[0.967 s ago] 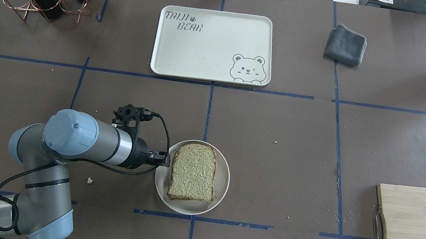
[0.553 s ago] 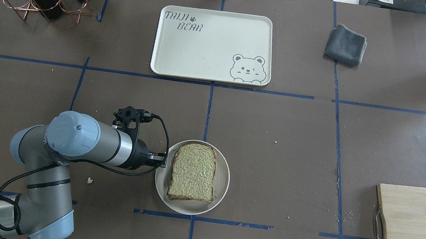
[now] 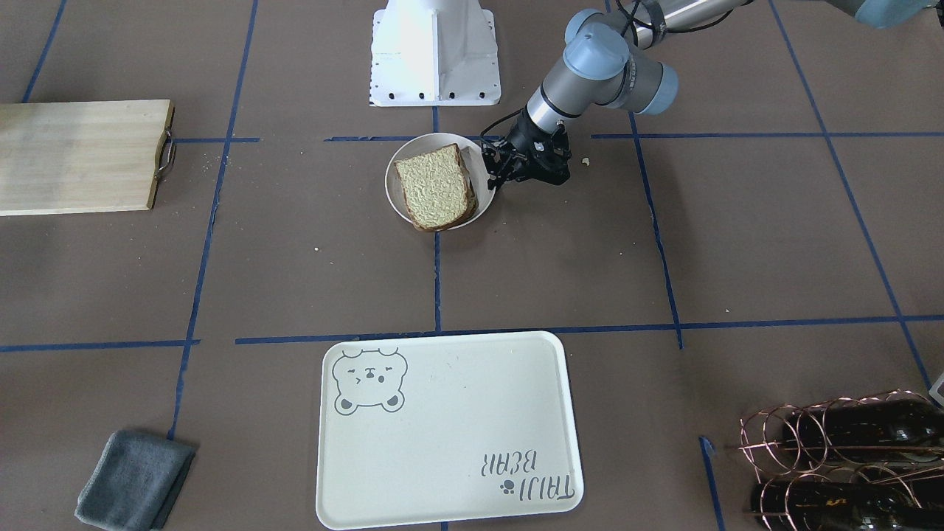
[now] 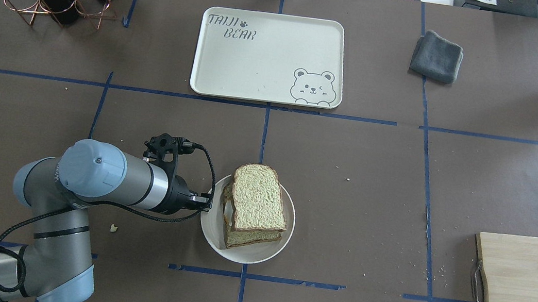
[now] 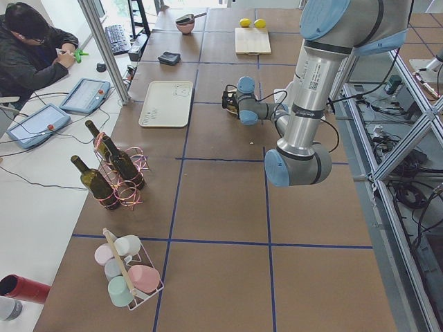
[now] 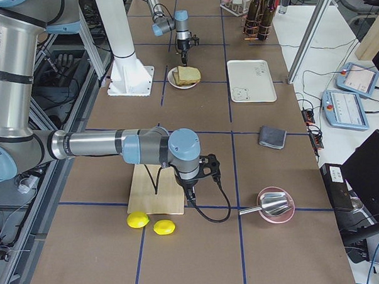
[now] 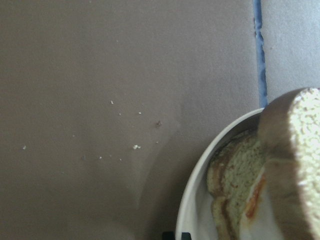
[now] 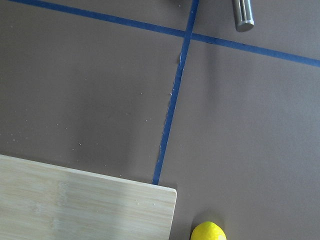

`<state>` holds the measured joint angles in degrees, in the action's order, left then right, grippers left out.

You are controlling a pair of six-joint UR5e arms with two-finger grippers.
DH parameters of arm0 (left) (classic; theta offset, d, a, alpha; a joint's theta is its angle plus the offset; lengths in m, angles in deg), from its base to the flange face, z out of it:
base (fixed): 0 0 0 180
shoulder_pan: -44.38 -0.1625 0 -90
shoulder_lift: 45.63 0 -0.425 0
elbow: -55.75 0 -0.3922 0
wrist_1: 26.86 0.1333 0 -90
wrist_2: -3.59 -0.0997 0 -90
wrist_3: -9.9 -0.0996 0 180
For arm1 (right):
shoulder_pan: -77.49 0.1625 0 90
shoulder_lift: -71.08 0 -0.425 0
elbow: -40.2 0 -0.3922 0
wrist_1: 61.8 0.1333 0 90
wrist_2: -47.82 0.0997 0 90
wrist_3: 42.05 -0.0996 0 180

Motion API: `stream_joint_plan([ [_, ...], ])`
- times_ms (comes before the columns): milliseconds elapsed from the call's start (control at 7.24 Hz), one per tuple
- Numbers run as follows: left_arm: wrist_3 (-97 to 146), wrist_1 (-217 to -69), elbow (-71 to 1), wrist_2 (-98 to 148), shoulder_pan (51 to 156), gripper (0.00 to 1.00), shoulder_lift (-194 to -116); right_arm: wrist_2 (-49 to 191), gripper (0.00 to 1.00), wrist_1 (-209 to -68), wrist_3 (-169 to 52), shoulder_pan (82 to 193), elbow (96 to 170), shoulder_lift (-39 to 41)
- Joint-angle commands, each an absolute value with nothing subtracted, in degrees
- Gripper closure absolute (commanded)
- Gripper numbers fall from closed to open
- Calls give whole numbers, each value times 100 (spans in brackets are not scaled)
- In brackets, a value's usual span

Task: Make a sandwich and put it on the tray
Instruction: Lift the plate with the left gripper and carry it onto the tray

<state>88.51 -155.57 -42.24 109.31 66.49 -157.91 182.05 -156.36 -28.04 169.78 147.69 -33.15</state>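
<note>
The sandwich [image 4: 258,207] of two brown-crusted, pale speckled bread slices lies on a round white plate [image 4: 255,257] on the brown paper-covered tabletop [image 4: 344,208]. Seen from overhead, its top slice [image 4: 259,199] sits askew on the lower one and reaches over the plate's rim on the side away from the robot. In the left wrist view a strip of white and orange fried egg [image 7: 256,195] shows between the slices. The left tool [image 4: 205,200] sits at the plate's rim on the robot's left side; it is clenched on the rim. Beyond the plate, well apart from it, lies the large cream rectangular plastic tray [image 4: 260,56] with a grey bear face. Far from the plate, the right tool [image 6: 190,193] hangs over the end of the pale wooden cutting board [image 4: 530,294]; it is empty, but I cannot tell whether it is open or closed.
</note>
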Motion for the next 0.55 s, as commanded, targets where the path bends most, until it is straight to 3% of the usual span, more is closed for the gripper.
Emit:
stream_joint_plan([
  [0, 8813, -15545, -4234, 10975, 6993, 100, -15786, 18203, 0, -15637, -2808, 16978, 14751, -3298],
  [414, 8856, -15545, -4173, 11368, 7950, 100, -16040, 18211, 0, -15637, -2808, 16978, 14751, -3298],
])
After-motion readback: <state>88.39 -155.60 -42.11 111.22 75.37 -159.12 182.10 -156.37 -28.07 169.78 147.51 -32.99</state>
